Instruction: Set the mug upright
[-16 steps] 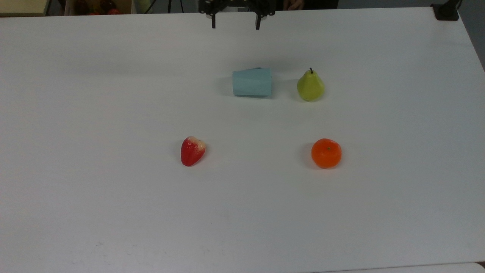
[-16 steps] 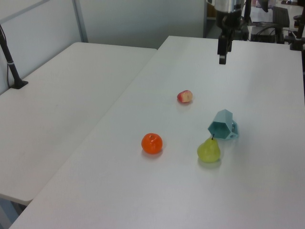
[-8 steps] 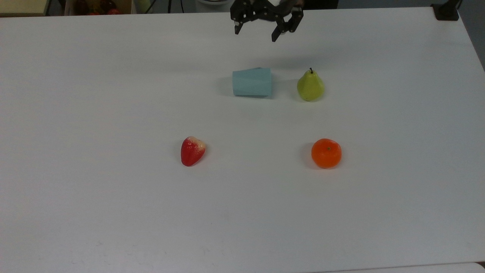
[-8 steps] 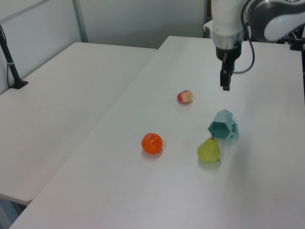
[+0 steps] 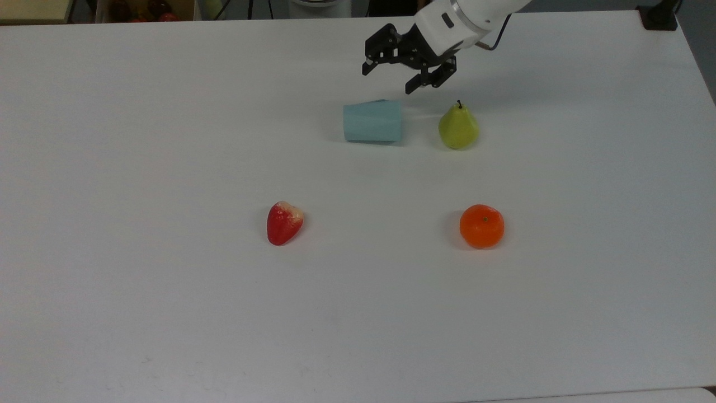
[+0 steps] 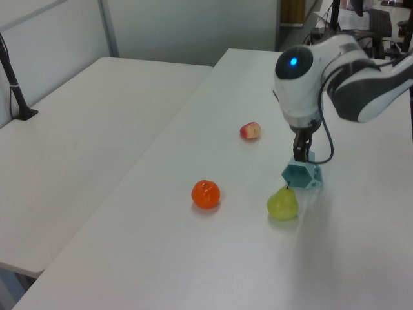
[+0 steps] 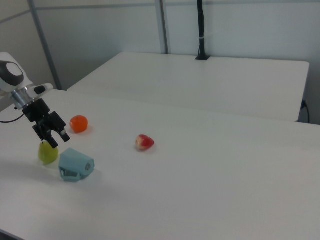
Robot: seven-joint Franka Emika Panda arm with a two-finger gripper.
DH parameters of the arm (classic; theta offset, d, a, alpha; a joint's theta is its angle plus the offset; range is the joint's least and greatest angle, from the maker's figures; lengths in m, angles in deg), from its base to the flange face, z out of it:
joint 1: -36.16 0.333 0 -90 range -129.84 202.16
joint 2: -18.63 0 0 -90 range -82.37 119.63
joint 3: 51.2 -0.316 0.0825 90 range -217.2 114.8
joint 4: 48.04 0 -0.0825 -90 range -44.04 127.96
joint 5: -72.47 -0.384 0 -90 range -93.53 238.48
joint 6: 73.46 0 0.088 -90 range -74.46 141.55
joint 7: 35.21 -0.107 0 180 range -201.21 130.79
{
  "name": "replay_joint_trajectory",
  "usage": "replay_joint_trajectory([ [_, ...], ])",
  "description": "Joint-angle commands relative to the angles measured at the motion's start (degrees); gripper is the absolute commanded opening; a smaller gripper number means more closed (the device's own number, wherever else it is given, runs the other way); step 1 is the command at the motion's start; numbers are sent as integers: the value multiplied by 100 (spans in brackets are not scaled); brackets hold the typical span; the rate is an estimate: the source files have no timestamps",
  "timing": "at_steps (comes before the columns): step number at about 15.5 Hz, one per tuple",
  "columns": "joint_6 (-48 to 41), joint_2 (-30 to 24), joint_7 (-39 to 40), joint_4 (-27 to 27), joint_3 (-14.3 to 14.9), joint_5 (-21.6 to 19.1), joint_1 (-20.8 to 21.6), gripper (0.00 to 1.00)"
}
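The mug [image 5: 372, 121] is pale blue and faceted, and it lies on its side on the white table [image 5: 168, 140], wider rim toward the pear at the top view's right. In the left view the mug [image 6: 302, 175] shows its hexagonal mouth and darker inside. My gripper [image 5: 389, 80] hangs open just behind the mug's rim end, a little above it, with nothing between its fingers. The right view has the gripper [image 7: 59, 141] over the gap between the mug [image 7: 76, 165] and the pear. Seen in the left view, the gripper [image 6: 301, 155] points down right above the mug.
A green pear [image 5: 458, 129] stands close to the mug's rim at the top view's right. An orange [image 5: 481, 226] and a red fruit [image 5: 284, 223] lie nearer the front. A black post base [image 5: 659, 17] sits at the far right corner.
The gripper has come forward from the table's far edge, dropped lower and turned, and now hangs just behind the mug. The mug and the fruits have not moved.
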Motion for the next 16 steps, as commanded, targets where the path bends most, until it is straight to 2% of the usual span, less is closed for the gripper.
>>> replay_joint_trajectory([
  [1, -142, 375, -678, -69, 19, 439, 308, 100],
  [4, -107, 744, -1311, -86, 19, 879, 440, 100],
  [7, -107, 833, -1418, -86, 19, 1003, 432, 99],
  [9, -124, 842, -1409, -69, 19, 1082, 414, 86],
  [11, -124, 947, -1401, -51, 19, 1196, 379, 64],
  [16, -177, 1053, -1383, -51, 19, 1249, 362, 23],
])
